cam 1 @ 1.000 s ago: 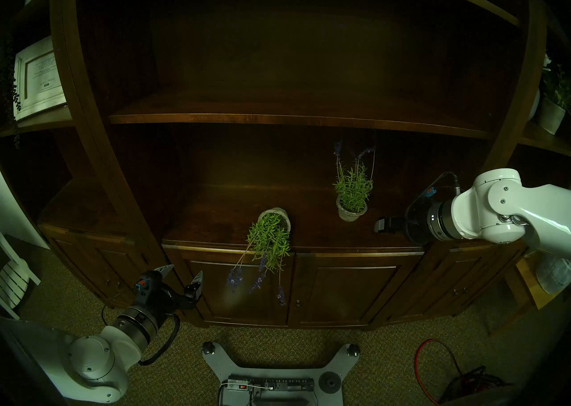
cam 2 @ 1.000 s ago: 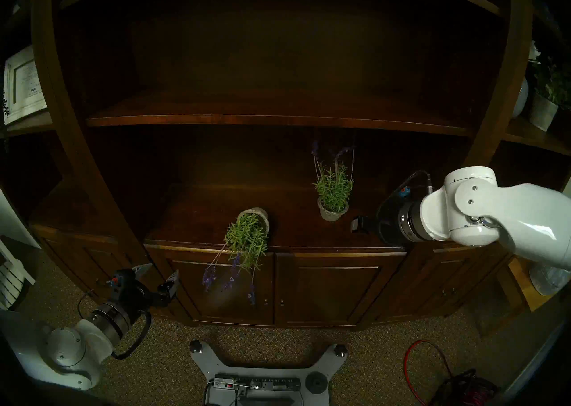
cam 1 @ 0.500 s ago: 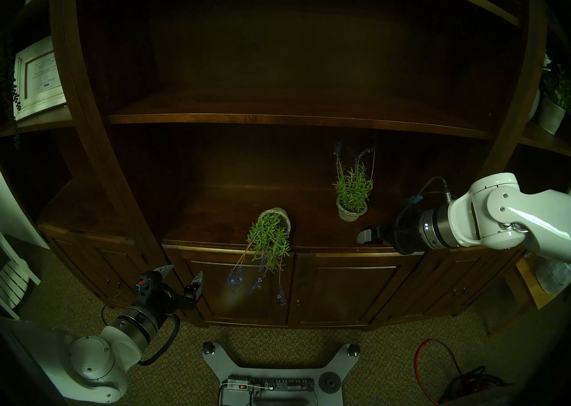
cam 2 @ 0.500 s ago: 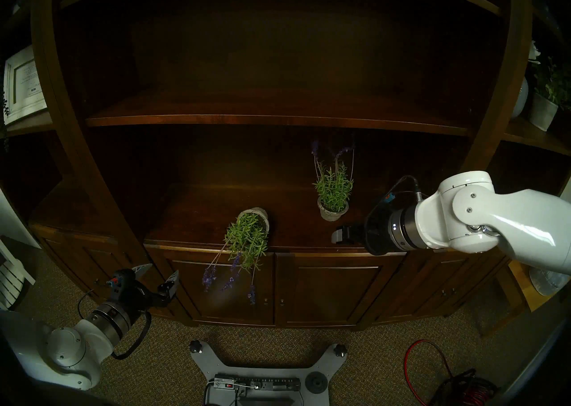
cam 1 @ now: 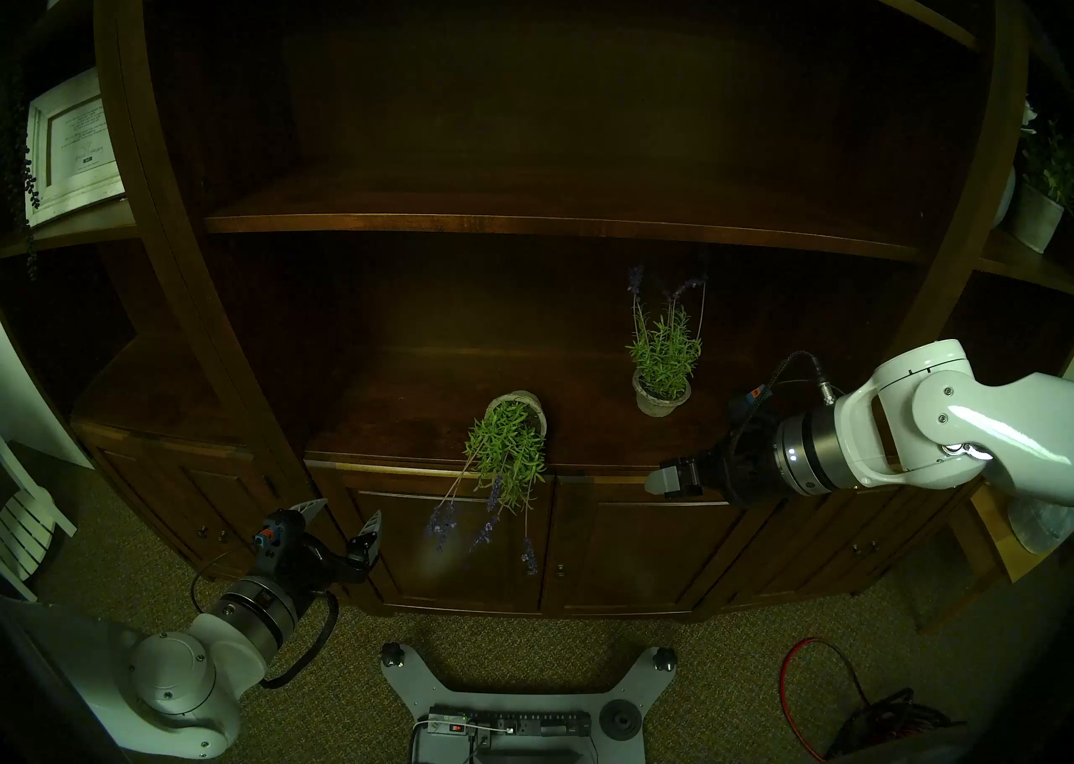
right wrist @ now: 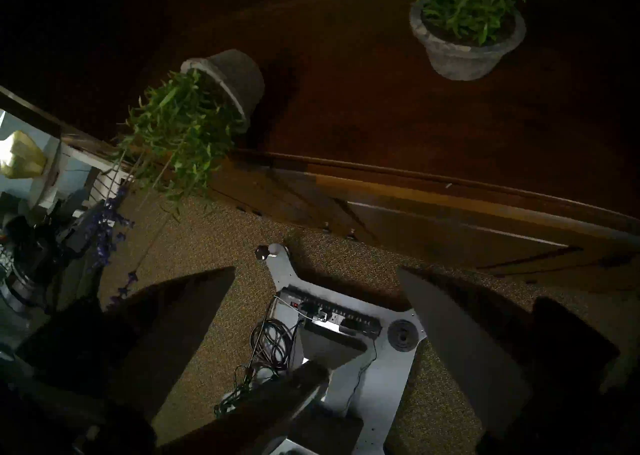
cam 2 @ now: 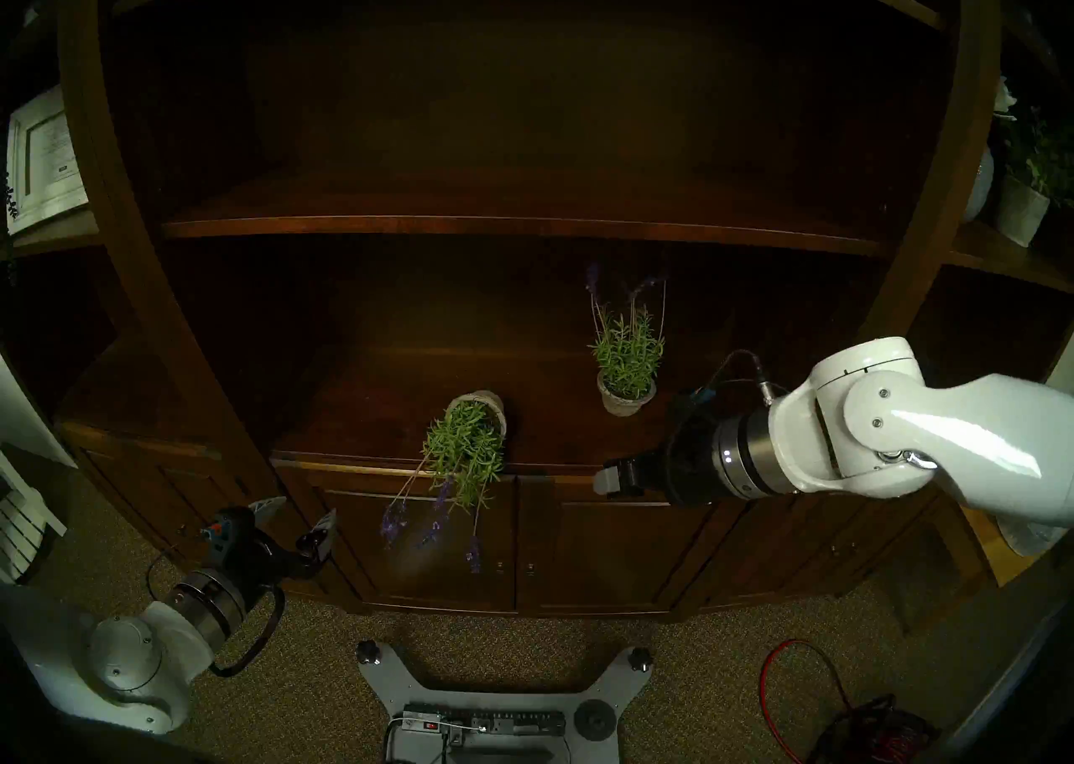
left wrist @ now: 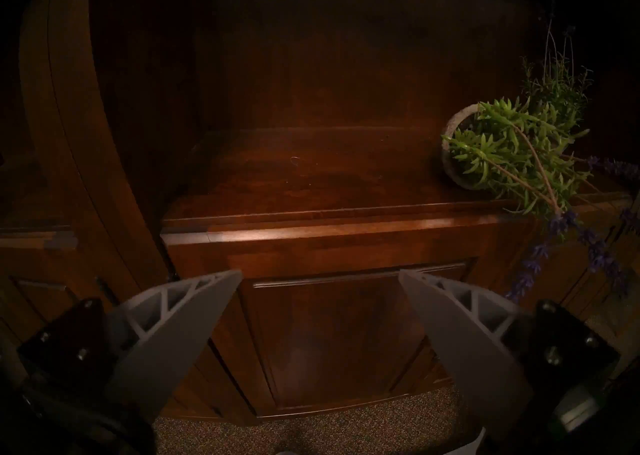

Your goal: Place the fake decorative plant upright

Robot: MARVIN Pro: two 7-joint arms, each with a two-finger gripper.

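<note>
The fake decorative plant (cam 1: pixel 504 452) lies tipped on its side on the dark wooden cabinet ledge (cam 1: pixel 407 425). Its grey pot (right wrist: pixel 235 75) points toward the back, and its green leaves and purple flower stalks hang over the front edge. It also shows in the left wrist view (left wrist: pixel 502 153) and in the other head view (cam 2: pixel 468 446). My right gripper (cam 1: pixel 659 481) (right wrist: pixel 315 269) hovers open and empty by the ledge's front edge, to the right of the plant. My left gripper (cam 1: pixel 346 513) (left wrist: pixel 319 272) is open and empty, low in front of the cabinet doors, left of the hanging flowers.
A second potted plant (cam 1: pixel 662 373) (right wrist: pixel 464 28) stands upright on the ledge behind my right gripper. A shelf board (cam 1: pixel 523 222) spans above the ledge. My base with a power strip (cam 1: pixel 511 728) and a red cable (cam 1: pixel 813 687) lie on the carpet.
My right arm has moved down and to the left, from beside the upright plant to the ledge's front edge. The left arm and both plants have not moved.
</note>
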